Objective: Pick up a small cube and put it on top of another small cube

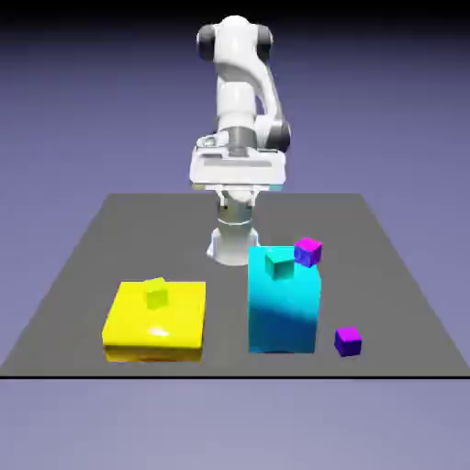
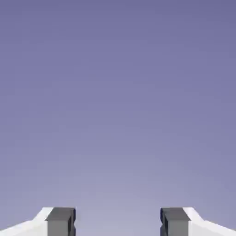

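Four small, hard-looking cubes; likely light. Purple cube [image 1: 348,341] lay on the dark grey counter [image 1: 165,240], beside the tall cyan block [image 1: 283,312]; best gripped, I judged, by opposite side faces. White-and-grey jaws [image 2: 118,222]: wide apart, empty.

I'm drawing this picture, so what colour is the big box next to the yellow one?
Bright blue, turning cyan; the exterior view shows it best.

A small lime cube [image 1: 156,294] shows against a flat yellow block [image 1: 174,332]; a small teal cube [image 1: 280,266] against a tall cyan block [image 1: 283,317], a small magenta-purple cube [image 1: 307,252] overlapping its corner. A small violet cube [image 1: 348,341] rests on the bench [image 1: 73,285].
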You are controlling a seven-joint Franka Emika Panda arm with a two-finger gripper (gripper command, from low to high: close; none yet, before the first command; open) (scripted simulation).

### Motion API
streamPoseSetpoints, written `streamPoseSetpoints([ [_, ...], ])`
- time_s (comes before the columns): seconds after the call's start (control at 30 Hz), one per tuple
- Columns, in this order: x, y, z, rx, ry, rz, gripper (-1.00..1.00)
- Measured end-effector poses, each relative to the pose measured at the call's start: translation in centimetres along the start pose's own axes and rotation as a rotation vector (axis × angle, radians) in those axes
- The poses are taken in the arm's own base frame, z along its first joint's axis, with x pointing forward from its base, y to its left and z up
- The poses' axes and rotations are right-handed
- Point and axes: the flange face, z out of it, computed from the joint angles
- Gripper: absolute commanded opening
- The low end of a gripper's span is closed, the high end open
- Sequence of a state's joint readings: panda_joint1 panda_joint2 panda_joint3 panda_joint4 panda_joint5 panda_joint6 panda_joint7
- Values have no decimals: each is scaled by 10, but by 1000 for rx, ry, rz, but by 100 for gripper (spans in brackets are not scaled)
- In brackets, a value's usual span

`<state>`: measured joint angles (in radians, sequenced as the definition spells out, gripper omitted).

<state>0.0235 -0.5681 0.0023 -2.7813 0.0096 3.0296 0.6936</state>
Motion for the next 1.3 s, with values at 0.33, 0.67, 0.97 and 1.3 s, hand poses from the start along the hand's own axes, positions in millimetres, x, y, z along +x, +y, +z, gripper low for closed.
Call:
streamPoseSetpoints([
  [0.33,-79,-91,99,-142,-340,-626,0],
  [0.67,-201,-151,181,-230,-639,-1244,0],
  [0.97,-331,-154,238,-329,-871,-1714,0],
  [1.3,-351,-121,265,-367,-891,-1713,-100],
])
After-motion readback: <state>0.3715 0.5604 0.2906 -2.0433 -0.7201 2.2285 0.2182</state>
